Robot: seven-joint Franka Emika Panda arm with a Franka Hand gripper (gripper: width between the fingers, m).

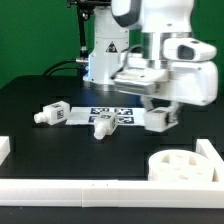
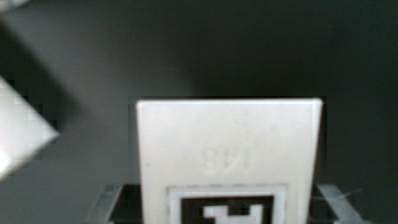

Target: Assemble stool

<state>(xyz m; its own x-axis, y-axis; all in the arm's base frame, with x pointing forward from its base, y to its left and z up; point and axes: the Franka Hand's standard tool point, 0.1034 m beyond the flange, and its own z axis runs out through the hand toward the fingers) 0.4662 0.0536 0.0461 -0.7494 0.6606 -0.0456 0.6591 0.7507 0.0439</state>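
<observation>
My gripper hangs above the black table at the exterior view's right and is shut on a chunky white stool leg. In the wrist view that leg fills the middle, its square tag toward the camera, and my gripper clamps it from both sides. The round rimmed seat lies at the front right, below and in front of the held leg. Two more tagged legs lie on their sides: one at the left, another near the middle.
The marker board lies flat behind the middle leg. White rails edge the table at the front, left and right. The robot's base stands at the back. A white shape shows beside the held leg.
</observation>
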